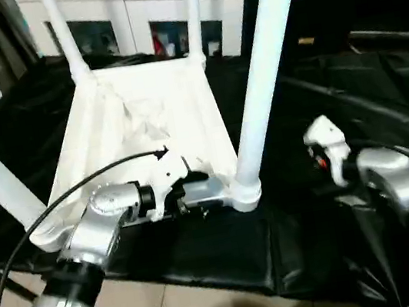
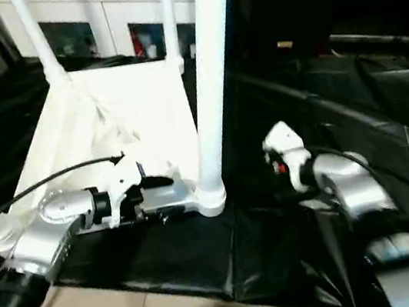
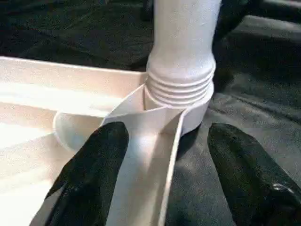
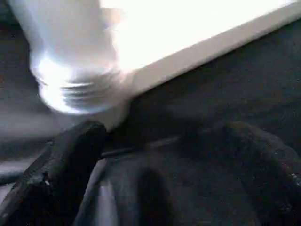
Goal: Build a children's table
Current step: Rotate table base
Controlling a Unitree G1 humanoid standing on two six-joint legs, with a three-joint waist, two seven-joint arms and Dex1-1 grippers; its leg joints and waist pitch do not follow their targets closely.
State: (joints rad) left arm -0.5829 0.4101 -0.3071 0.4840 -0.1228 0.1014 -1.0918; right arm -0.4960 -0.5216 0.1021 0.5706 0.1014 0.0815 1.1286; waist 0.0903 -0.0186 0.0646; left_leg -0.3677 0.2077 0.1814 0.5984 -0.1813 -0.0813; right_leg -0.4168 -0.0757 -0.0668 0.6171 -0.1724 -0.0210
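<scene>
Head cameras first: I'm looking down at the tabletop (image 1: 145, 124), flipped underside-up on the black sheet (image 1: 205, 255) that covers the desk. It's white plastic, rectangular, with raised ribs running along the inside and a round socket at each corner. All four legs (image 1: 267, 58) stand up out of those sockets, long white cylinders. The near-right one rises just ahead of my left end effector (image 2: 164, 182), which lies along the near edge of the tabletop, pointing at that corner. My right end effector (image 4: 164, 160) sits off on the other side of the same leg, over the black sheet, apart from the table; here I see its white wrist housing (image 1: 328, 145). Beyond the table stands a white cabinet (image 1: 137, 24) with glass doors; small coloured items sit behind the glass, too blurred for me to name.

Left wrist camera: my two black fingers (image 3: 94, 179) are spread, straddling the tabletop's rim. One finger is over the ribbed inside, the other over the black sheet outside. Straight ahead between them is the corner socket (image 3: 181, 110), and the leg's threaded end is seated in it with several thread rings showing above the collar.

Right wrist camera: the fingers (image 4: 70, 160) are spread wide over the black sheet, gripping nothing. Just beyond them is the same threaded leg base and the tabletop's straight white edge.
</scene>
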